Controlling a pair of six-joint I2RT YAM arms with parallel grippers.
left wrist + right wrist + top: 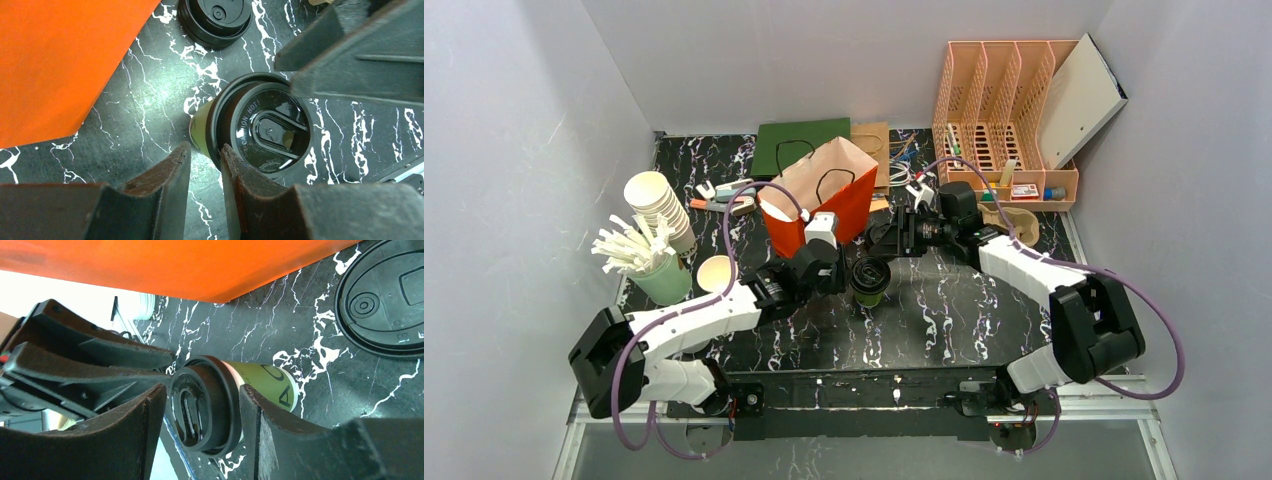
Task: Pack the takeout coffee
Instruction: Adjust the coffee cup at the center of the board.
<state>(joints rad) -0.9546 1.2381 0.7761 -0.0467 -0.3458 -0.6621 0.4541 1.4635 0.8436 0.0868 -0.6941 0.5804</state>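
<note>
The takeout coffee [869,280] stands upright on the black marble table, a green cup [265,382] under a black lid [267,130]. My left gripper [205,150] sits low at the cup's left side. Its jaws are a narrow gap apart with only table between them, and the right fingertip [227,152] is at the lid's rim. My right gripper [202,395] is open and comes in from the far right. Its fingers [252,405] stand on either side of the lid, with a gap on one side. The orange paper bag [824,195] stands open just behind the cup.
A spare black lid [215,17] lies on the table near the bag. At the left are a stack of white cups [659,205], a green cup of white sticks [659,270] and a lidless cup [714,272]. A pink file organiser [1004,110] stands back right.
</note>
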